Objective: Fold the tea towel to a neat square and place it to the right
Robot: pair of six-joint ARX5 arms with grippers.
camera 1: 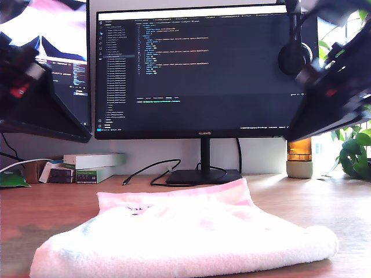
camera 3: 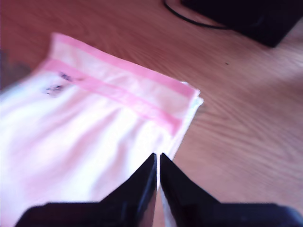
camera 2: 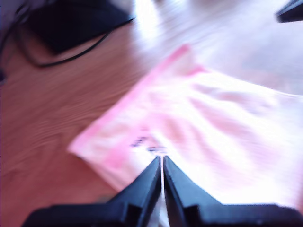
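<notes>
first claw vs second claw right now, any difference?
My first claw hovers over the towel near its dark label print; my second claw hovers at the towel's side edge, partly over bare desk. Both are shut, empty and raised above the towel.

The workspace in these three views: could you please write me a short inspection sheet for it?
Surface: wooden desk, bare around the cloth.
Job's things: tea towel lies folded on the desk, pink band on top, small dark print near one edge.
Clutter: stacked boxes at the exterior view's left; amber jar and plant at its right.
Grippers: my first hand and my second hand are shut, raised above the towel, holding nothing.
Cables: black cable by the monitor base.
Surroundings: two monitors; headphones hang on one.
</notes>
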